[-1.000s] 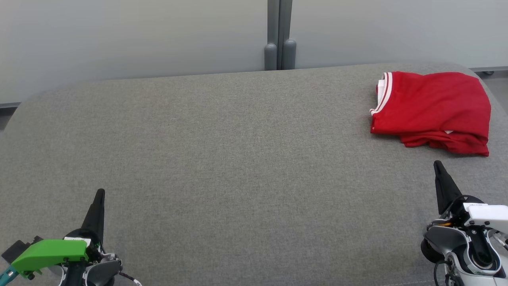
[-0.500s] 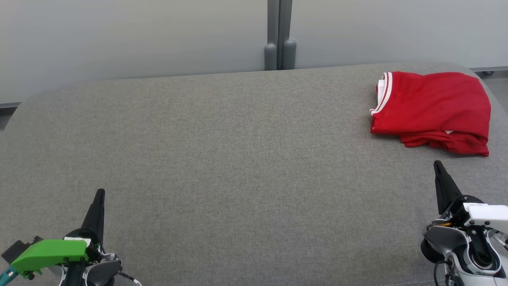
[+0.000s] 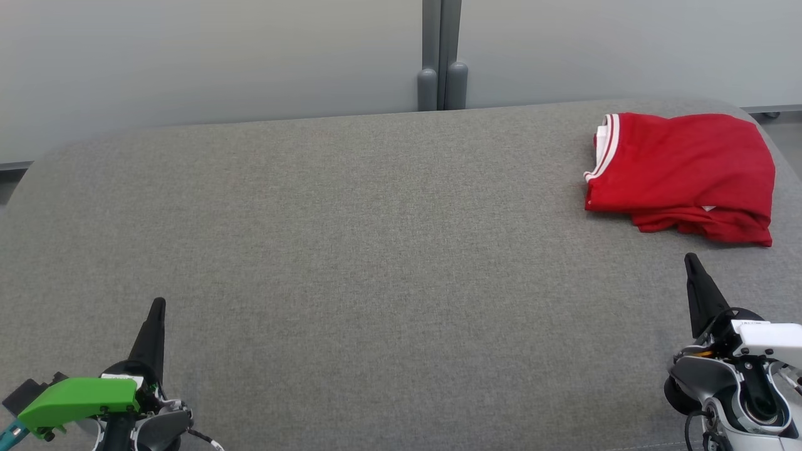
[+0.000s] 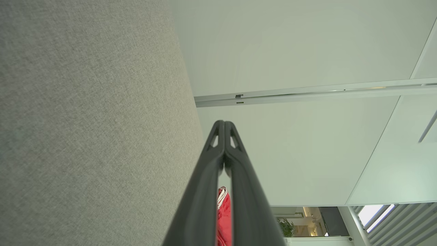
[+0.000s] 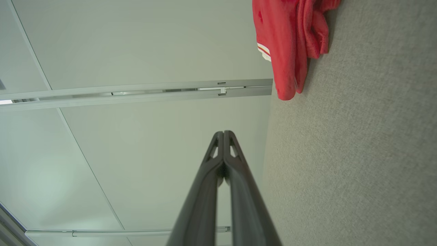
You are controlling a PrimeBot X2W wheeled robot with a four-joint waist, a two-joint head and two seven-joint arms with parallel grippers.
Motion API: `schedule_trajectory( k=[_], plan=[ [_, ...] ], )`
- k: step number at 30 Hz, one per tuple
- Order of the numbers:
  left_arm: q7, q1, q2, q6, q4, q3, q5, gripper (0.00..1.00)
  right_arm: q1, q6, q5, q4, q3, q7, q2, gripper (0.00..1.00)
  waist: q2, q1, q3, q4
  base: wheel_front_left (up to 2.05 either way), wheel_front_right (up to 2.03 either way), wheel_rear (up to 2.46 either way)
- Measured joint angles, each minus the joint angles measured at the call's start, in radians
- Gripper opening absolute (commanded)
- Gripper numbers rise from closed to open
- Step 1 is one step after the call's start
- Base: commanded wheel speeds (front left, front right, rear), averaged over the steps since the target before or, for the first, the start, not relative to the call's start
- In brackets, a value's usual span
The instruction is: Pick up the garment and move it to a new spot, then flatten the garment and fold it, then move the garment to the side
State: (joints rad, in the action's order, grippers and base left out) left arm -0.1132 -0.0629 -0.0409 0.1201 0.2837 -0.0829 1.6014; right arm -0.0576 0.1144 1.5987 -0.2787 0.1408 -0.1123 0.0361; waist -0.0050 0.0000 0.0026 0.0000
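Left claw (image 3: 158,305) and right claw (image 3: 690,259) sit low, tips pressed together, pointing forward.

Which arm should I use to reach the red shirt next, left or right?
Right, probably. The right gripper sits just short of the red shirt on the right side of the grey surface; the left gripper is far across at the lower left. Both are shut, so it would need to open first.

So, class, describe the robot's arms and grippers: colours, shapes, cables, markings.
The left gripper and right gripper each taper into long dark fingers with cut-outs near the tips. The left wrist carries a bright green cover and a thin cable; the right wrist is white and silver-grey with dark cables.
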Motion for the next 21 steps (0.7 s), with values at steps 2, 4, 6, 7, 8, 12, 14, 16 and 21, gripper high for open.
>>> schedule_trajectory(
  k=[2, 4, 6, 7, 8, 12, 14, 16, 21],
  plan=[
    [0.0, 0.0, 0.0, 0.0, 0.0, 0.0, 0.0, 0.0, 0.0, 0.0, 0.0, 0.0, 0.0, 0.0, 0.0, 0.0, 0.0, 0.0, 0.0, 0.0, 0.0, 0.0, 0.0],
    [0.0, 0.0, 0.0, 0.0, 0.0, 0.0, 0.0, 0.0, 0.0, 0.0, 0.0, 0.0, 0.0, 0.0, 0.0, 0.0, 0.0, 0.0, 0.0, 0.0, 0.0, 0.0, 0.0],
    [0.0, 0.0, 0.0, 0.0, 0.0, 0.0, 0.0, 0.0, 0.0, 0.0, 0.0, 0.0, 0.0, 0.0, 0.0, 0.0, 0.0, 0.0, 0.0, 0.0, 0.0, 0.0, 0.0],
    [0.0, 0.0, 0.0, 0.0, 0.0, 0.0, 0.0, 0.0, 0.0, 0.0, 0.0, 0.0, 0.0, 0.0, 0.0, 0.0, 0.0, 0.0, 0.0, 0.0, 0.0, 0.0, 0.0],
    [0.0, 0.0, 0.0, 0.0, 0.0, 0.0, 0.0, 0.0, 0.0, 0.0, 0.0, 0.0, 0.0, 0.0, 0.0, 0.0, 0.0, 0.0, 0.0, 0.0, 0.0, 0.0, 0.0],
    [0.0, 0.0, 0.0, 0.0, 0.0, 0.0, 0.0, 0.0, 0.0, 0.0, 0.0, 0.0, 0.0, 0.0, 0.0, 0.0, 0.0, 0.0, 0.0, 0.0, 0.0, 0.0, 0.0],
    [0.0, 0.0, 0.0, 0.0, 0.0, 0.0, 0.0, 0.0, 0.0, 0.0, 0.0, 0.0, 0.0, 0.0, 0.0, 0.0, 0.0, 0.0, 0.0, 0.0, 0.0, 0.0, 0.0],
    [0.0, 0.0, 0.0, 0.0, 0.0, 0.0, 0.0, 0.0, 0.0, 0.0, 0.0, 0.0, 0.0, 0.0, 0.0, 0.0, 0.0, 0.0, 0.0, 0.0, 0.0, 0.0, 0.0],
    [0.0, 0.0, 0.0, 0.0, 0.0, 0.0, 0.0, 0.0, 0.0, 0.0, 0.0, 0.0, 0.0, 0.0, 0.0, 0.0, 0.0, 0.0, 0.0, 0.0, 0.0, 0.0, 0.0]
  ],
)
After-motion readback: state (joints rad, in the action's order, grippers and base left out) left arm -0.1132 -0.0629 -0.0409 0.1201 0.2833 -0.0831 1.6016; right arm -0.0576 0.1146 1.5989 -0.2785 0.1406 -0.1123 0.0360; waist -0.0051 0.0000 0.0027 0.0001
